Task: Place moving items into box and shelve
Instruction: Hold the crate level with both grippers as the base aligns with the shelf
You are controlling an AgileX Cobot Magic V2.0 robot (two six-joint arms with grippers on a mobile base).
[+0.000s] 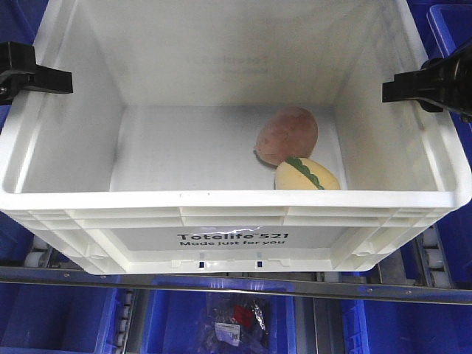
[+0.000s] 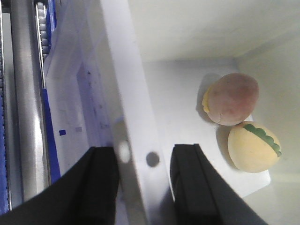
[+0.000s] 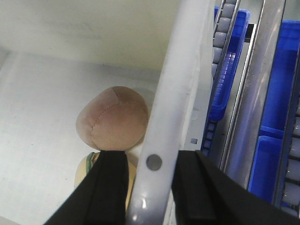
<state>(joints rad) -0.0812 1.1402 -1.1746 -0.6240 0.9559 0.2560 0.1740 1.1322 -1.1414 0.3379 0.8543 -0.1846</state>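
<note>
Front view: your large white rectangular plastic tote with the ribbed rim (image 1: 228, 200), printed "Totelife 521 Made just for you" on its near wall, sits tilted toward the camera above a metal shelf rail (image 1: 236, 289) and blue plastic bins (image 1: 59, 317). Your left gripper (image 1: 33, 75) reaches in level from the left edge of the view and your right gripper (image 1: 428, 85) from the right, each meeting the tote's side rim at about the same height. Left wrist view: your left gripper (image 2: 143, 187) straddles the tote's side wall, one black finger (image 2: 101, 187) outside and the other inside, both pads pressed against the wall, so the jaws are clamped on the tote. Right wrist view: your right gripper (image 3: 150, 192) sits the same way on the opposite rim, one finger (image 3: 105, 187) inside the tote and one outside, clamped on that wall; blue bins and roller tracks (image 3: 225, 28) lie beyond. Inside, the brownish-pink, potato-shaped plush toy (image 1: 287, 135) rests on the floor toward the right wall, touching the pale yellow rounded plush toy with a green leaf strip (image 1: 306, 175), which lies against the near wall.
</note>
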